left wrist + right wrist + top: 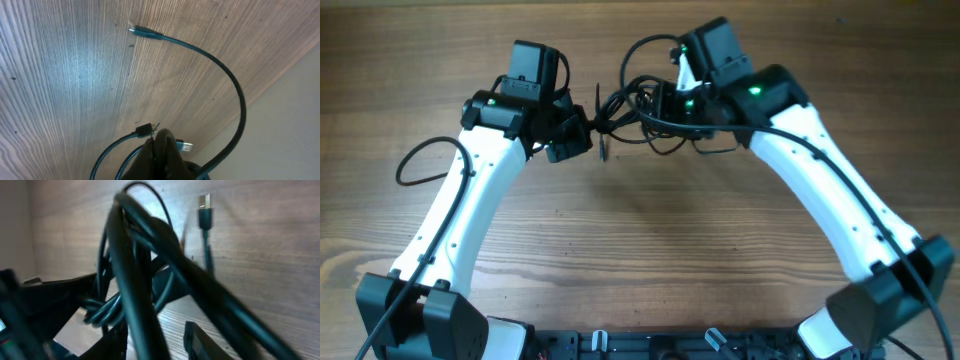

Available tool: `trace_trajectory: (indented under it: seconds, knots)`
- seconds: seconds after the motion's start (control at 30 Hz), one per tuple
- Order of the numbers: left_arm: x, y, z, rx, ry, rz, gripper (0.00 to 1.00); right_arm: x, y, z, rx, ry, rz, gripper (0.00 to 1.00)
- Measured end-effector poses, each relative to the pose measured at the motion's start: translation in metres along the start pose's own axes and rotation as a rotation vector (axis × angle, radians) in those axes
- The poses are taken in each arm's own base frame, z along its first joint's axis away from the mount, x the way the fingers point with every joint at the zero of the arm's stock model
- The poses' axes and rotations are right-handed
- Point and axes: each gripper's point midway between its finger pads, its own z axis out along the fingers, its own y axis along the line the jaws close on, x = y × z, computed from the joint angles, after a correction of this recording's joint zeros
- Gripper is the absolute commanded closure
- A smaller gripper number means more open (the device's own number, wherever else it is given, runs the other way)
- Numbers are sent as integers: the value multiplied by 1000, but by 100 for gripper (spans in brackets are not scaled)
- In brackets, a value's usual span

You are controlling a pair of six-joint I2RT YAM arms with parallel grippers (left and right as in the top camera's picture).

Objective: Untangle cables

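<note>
The cables (655, 110) are a tangle of thin black cords stretched between my two grippers at the far middle of the table. My left gripper (588, 132) is shut on a strand at the tangle's left end. In the left wrist view its fingers (159, 142) pinch cords. One cord (220, 67) arcs away to a plug (138, 30) hanging above the wood. A silver USB plug (185, 146) sticks out beside the fingers. My right gripper (672, 100) sits inside the tangle. Its jaws (156, 342) are apart with a cord (135, 275) running between them. A USB plug (204, 210) lies beyond.
The wooden table (640, 230) carries both white arms. A thicker black arm wire (415, 160) loops out at the left. The table's far edge and a pale floor (295, 115) show in the left wrist view.
</note>
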Motion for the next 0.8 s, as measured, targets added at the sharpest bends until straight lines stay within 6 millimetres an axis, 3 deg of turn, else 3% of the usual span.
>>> trace_trajectory:
  seconds: [0.1, 0.27, 0.33, 0.4, 0.5, 0.67, 0.73, 0.8]
  knots:
    - [0, 0, 0, -1, 1, 0, 96, 3, 2, 5, -11, 20, 2, 96]
    - [-8, -4, 0, 24, -45, 0, 96, 12, 1, -4, -24, 55, -16, 96]
    - [-17, -8, -1, 50, -98, -1, 96, 8, 0, -38, -48, 9, -44, 96]
    - [-23, -10, -2, 62, -134, 0, 96, 1, -2, -89, -103, -83, -69, 96]
    - [-15, -6, 0, 55, -119, 19, 96, -11, -18, -161, -184, -230, -50, 96]
    - [-2, -2, -2, 44, -79, 37, 96, -38, -81, -214, -169, -385, 114, 96]
    - [-2, 1, -2, 32, -81, 37, 96, -40, -87, -221, -187, -397, 137, 96]
    - [-6, 7, -2, 7, -98, 31, 96, -35, -81, -217, -211, -368, 108, 96]
